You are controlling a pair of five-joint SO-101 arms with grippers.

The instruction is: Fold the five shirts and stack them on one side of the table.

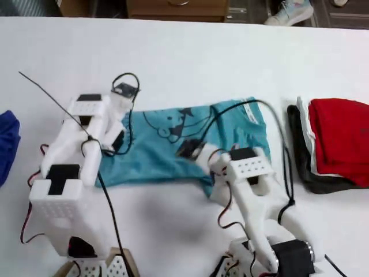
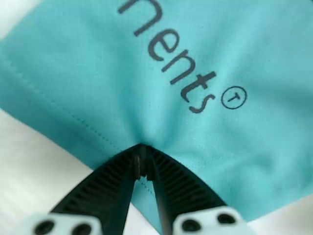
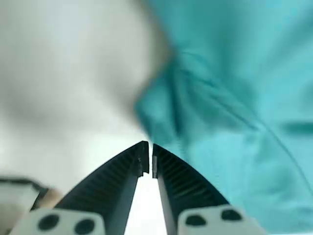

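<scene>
The teal shirt (image 1: 173, 144) is lying flat at the middle of the counter (image 1: 173, 52), its long axis running from 9 o'clock to 3 o'clock in the high view. The left claw (image 2: 141, 161) is clenching the shirt's hem at the 9 o'clock end, and the cloth is puckering into a small crease right at the tips. The right claw (image 3: 149, 159) is sitting clenched at the shirt's near edge, toward 5 o'clock of the shirt's middle. Its tips are meeting just at a corner of the cloth, over bare counter, and I cannot tell whether any fabric is caught between them.

The shirt is therefore stretching away from the left claw toward 3 o'clock, and from the right claw toward 12 o'clock. By my reading, a fold across the long axis is depending on the left arm, since it is gripping the short end.

A stack of folded shirts (image 1: 337, 141), red on top, is waiting at 3 o'clock, just beside the teal shirt's far end. A blue shirt (image 1: 7, 144) is lying at the 9 o'clock edge, well apart.
</scene>
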